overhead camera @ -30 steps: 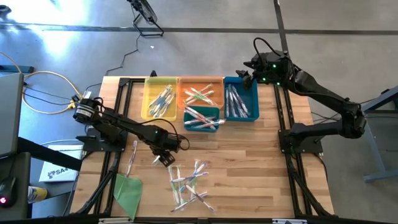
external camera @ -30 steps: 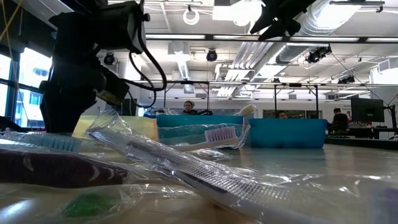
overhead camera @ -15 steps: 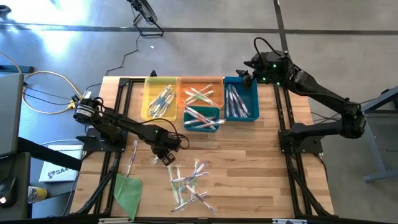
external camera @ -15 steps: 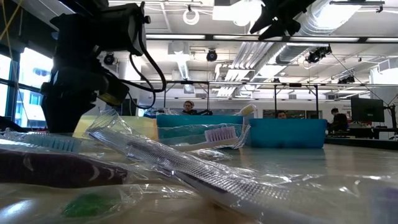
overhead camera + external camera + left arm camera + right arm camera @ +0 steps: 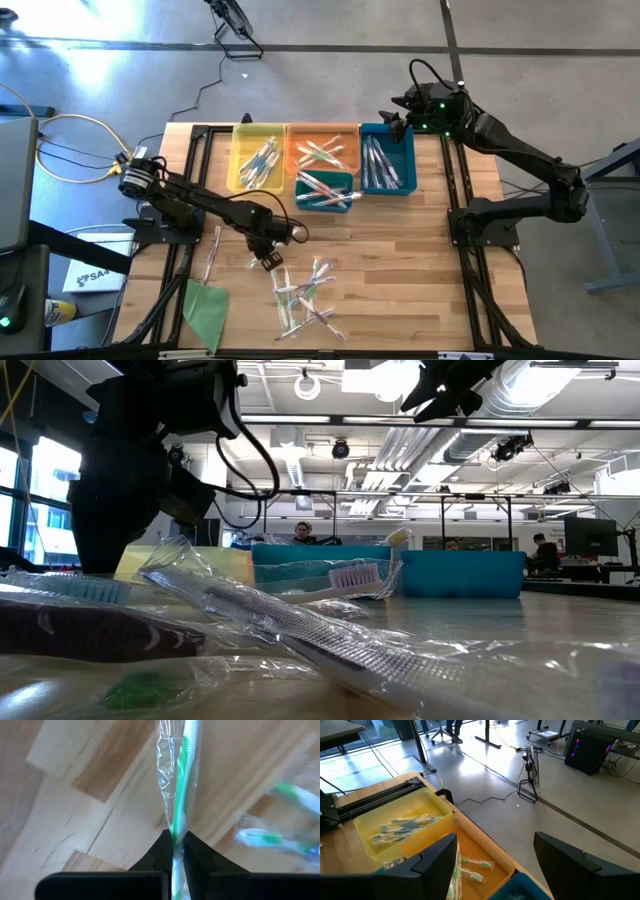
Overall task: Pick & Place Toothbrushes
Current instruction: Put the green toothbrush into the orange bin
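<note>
Toothbrushes (image 5: 305,295): loose pile of clear-wrapped pieces on the wooden table (image 5: 420,260), on the near side of the bins; further pieces already sorted in the bins.

Item in hand: one green-and-white wrapped toothbrush (image 5: 179,785), at the pile's bin-side edge. Left gripper (image 5: 270,258) clamped together on its handle, partway along, low over the table.

Beyond the pile: yellow bin (image 5: 257,160), orange bin (image 5: 322,148), teal bin (image 5: 325,188), blue bin (image 5: 385,162), in a cluster at the table's far edge.

Right gripper (image 5: 397,118): fingers wide apart, nothing between them, waiting above the blue bin's far corner.

Risk, judged: the pinch appears to catch the handle partway along, so the brush could swing on the lift; neighbouring wrappers just beside it might drag along.

View differences: the left wrist view alone shows the pinch point and the brush's green colour. The high view alone shows the bins' layout. The right wrist view shows brushes lying in the yellow and orange bins.
</note>
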You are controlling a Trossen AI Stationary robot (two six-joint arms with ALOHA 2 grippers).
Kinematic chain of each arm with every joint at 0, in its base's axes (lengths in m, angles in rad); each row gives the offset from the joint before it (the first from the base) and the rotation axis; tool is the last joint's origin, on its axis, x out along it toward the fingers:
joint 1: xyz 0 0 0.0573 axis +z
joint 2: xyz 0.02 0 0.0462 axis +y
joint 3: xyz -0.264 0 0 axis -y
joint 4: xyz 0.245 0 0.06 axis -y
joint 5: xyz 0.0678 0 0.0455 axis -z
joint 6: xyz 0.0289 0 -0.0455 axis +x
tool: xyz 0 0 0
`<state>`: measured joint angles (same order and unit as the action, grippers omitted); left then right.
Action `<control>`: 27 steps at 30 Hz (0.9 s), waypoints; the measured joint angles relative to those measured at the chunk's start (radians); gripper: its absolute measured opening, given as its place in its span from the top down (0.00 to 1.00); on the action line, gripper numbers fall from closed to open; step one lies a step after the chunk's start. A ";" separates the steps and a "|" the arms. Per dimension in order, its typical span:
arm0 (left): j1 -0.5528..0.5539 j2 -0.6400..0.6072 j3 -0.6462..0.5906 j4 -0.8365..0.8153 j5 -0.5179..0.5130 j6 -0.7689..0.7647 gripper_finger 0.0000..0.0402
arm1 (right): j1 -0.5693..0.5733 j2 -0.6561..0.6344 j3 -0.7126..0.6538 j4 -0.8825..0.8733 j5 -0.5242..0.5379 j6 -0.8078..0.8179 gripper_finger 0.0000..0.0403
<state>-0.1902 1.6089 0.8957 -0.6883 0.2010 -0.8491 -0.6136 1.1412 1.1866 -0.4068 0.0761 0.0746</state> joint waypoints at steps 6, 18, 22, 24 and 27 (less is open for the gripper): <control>0.000 -0.009 0.038 -0.017 0.002 0.073 0.96 | 0.000 0.000 0.000 0.000 0.000 0.000 0.36; 0.073 -0.095 0.141 -0.131 -0.018 0.236 0.96 | 0.000 0.000 0.000 0.000 -0.002 0.000 0.36; 0.126 -0.121 0.196 -0.154 -0.026 0.334 0.96 | 0.000 -0.002 0.000 -0.001 -0.006 0.000 0.36; 0.151 -0.129 0.226 -0.166 -0.027 0.385 0.96 | 0.000 -0.003 0.000 0.000 -0.007 0.000 0.36; 0.194 -0.130 0.278 -0.189 -0.028 0.466 0.96 | 0.000 -0.003 0.000 -0.001 -0.019 0.000 0.36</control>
<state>0.0037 1.4789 1.1737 -0.8776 0.1729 -0.3835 -0.6136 1.1385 1.1866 -0.4076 0.0570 0.0748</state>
